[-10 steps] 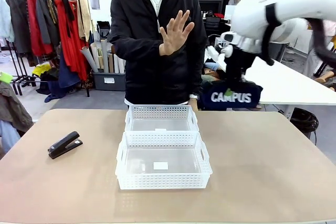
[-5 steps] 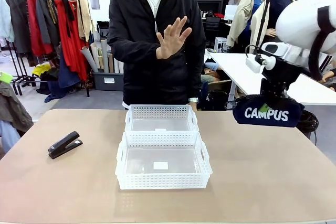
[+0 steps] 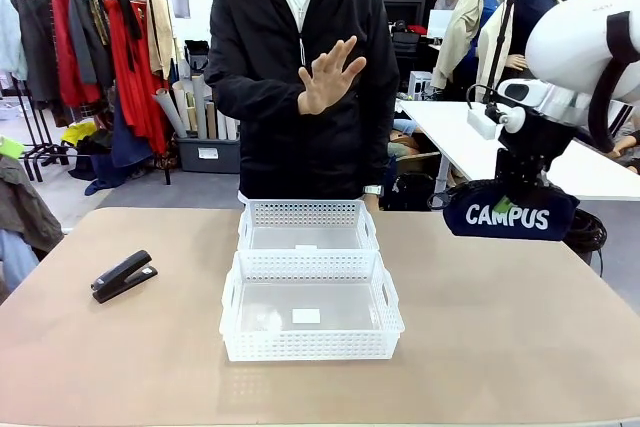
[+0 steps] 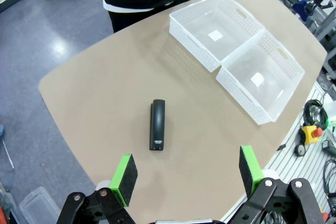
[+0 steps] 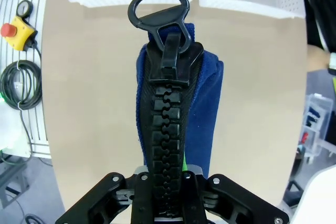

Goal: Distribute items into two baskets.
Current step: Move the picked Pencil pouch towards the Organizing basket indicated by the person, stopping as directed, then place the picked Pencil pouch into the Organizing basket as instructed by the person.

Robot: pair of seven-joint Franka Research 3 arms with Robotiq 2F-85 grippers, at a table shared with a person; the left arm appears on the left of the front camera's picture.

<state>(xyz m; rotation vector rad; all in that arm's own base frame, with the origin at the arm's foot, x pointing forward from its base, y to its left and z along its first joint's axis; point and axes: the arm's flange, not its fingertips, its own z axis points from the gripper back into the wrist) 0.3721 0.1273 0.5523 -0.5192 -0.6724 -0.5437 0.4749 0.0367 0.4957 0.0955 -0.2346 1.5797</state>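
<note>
Aloft over the table (image 3: 520, 337), the right gripper (image 3: 512, 203) clenches the pouch (image 3: 508, 217), a green fingertip showing in front of the fabric. The left gripper (image 4: 188, 167), jaws spread, hangs short of the stapler (image 4: 157, 125); both baskets (image 3: 310, 344) sit mid-table.

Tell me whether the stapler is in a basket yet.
No: the stapler lies on the table, off to the left of both baskets.

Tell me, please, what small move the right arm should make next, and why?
Probably carry the pouch left toward the near basket: it hangs aloft at right, both baskets are empty, and the person's hand is raised palm-out beyond the far basket.
</note>
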